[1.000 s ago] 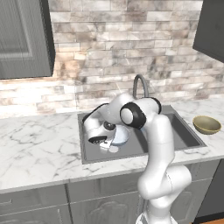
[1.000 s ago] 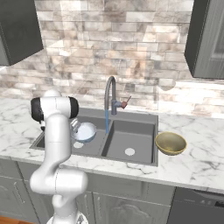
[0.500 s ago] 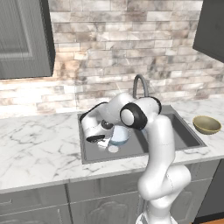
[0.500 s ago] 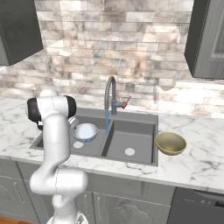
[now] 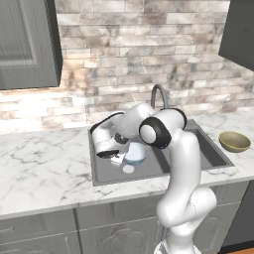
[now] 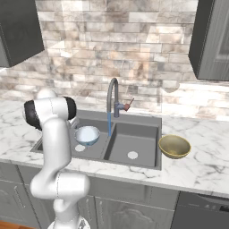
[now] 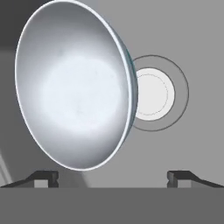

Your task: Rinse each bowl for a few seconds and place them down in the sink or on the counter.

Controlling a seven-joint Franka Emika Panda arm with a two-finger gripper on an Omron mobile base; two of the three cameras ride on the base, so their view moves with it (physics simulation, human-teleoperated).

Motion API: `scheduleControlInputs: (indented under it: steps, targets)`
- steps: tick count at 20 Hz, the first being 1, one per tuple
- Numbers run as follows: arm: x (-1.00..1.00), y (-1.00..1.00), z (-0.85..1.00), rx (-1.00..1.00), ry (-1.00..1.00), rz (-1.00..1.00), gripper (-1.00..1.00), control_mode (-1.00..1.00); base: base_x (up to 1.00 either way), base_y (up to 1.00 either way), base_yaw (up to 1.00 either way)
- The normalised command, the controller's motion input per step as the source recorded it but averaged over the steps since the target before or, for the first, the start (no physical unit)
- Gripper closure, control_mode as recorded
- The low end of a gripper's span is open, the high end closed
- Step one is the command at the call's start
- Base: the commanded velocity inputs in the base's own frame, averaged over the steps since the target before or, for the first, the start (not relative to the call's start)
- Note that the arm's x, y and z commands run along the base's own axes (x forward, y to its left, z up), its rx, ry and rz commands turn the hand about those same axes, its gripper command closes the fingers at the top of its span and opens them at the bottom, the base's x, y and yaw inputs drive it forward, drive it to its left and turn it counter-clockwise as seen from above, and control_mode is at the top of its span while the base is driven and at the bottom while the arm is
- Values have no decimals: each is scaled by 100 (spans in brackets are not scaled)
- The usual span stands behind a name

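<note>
Dark grey double-basin sink (image 6: pixel 147 147): glossy pale blue bowl (image 6: pixel 87 135) in left basin, gripper (image 7: pixel 113 177) fingers spread wide, apart from it; olive-tan bowl (image 6: pixel 174 146) on white marble counter (image 6: pixel 201 165).

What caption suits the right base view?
Pale blue bowl in the sink's left basin, water running from the faucet, olive bowl waiting on the counter.

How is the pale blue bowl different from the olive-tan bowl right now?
The pale blue bowl sits tilted in the sink's left basin; the olive-tan bowl rests upright on the counter right of the sink. One is glossy with a whitish inside, the other dull olive. Both are small, round and similar in size.
</note>
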Motion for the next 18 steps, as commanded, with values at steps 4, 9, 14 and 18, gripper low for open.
scheduleControlInputs:
  steps: [4, 9, 14, 18]
  targets:
    - [-3, -4, 42, 0, 0, -2, -100, -100, 0, 0, 0]
    - [-2, -1, 44, 0, -1, -1, -100, -100, 0, 0, 0]
    - [-5, -1, 48, 2, -3, 0, -100, -100, 0, 0, 0]
    - [-5, -2, 51, 2, -5, 0, -100, -100, 0, 0, 0]
